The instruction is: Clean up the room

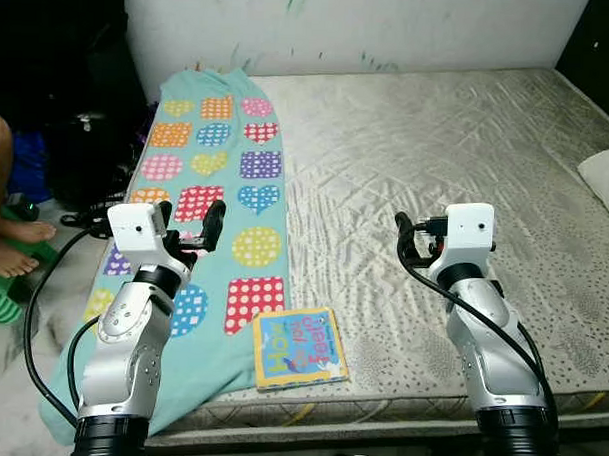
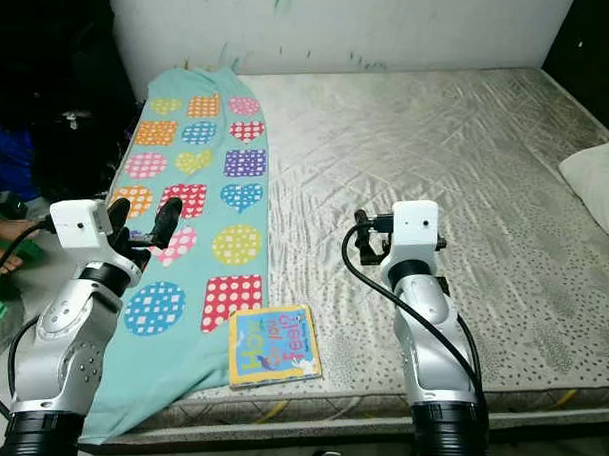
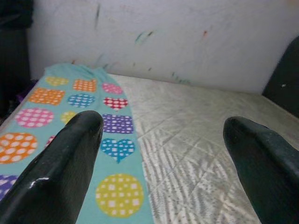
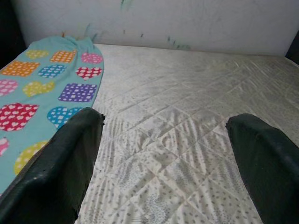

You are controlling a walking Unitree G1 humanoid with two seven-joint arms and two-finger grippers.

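Observation:
A teal blanket printed with colourful dotted hearts, circles and squares lies along the left side of a bare quilted mattress. One end of it hangs over the front edge. A yellow-edged children's book lies flat at the front edge, partly on the blanket. My left gripper hovers open over the blanket, left of and beyond the book, with nothing between its fingers. My right gripper is held open above bare mattress to the right of the book, also holding nothing.
A white pillow pokes in at the right edge of the bed. A marked white wall backs the mattress. A person's bare feet are on a green stool and dark bags are on the floor at the left.

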